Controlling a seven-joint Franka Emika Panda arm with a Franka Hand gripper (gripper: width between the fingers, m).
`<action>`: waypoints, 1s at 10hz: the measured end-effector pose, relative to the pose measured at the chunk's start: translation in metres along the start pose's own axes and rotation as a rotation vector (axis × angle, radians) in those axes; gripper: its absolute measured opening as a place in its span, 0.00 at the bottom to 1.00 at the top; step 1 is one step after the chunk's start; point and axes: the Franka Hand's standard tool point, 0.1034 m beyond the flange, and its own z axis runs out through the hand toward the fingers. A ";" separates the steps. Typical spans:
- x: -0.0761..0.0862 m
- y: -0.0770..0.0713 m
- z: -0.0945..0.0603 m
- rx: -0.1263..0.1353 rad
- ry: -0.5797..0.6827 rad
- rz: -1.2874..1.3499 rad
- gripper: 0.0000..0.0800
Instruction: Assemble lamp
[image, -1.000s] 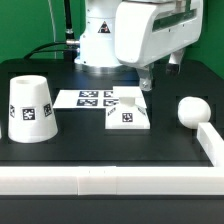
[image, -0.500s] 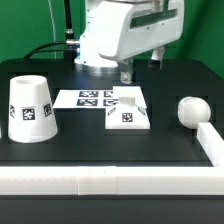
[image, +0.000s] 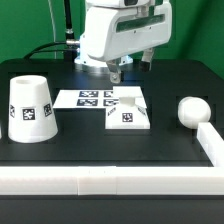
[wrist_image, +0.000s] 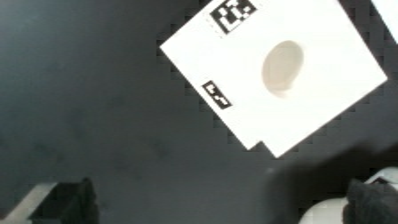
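The lamp's flat square stepped base (image: 128, 111) lies in the middle of the black table, and in the wrist view (wrist_image: 285, 68) it shows its round socket hole and two tags. The tapered shade (image: 30, 108) stands at the exterior view's left with its wide end down. The round-headed bulb (image: 192, 110) lies at the exterior view's right. My gripper (image: 118, 72) hangs above the bare table near the base. In the wrist view the gripper (wrist_image: 222, 205) is open and empty, with the base beyond its fingertips (wrist_image: 63, 200).
The marker board (image: 85, 98) lies flat behind and to the exterior view's left of the base. A low white rail (image: 100, 182) runs along the front edge and up the right side (image: 212, 145). Black cables lie at the back left.
My gripper has moved toward the exterior view's left, closer to the base. The lamp parts have not moved.
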 end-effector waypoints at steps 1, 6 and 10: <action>0.000 0.000 0.000 0.000 0.000 0.059 0.87; -0.012 -0.014 0.013 0.031 0.026 0.544 0.87; -0.010 -0.016 0.013 0.052 0.031 0.763 0.87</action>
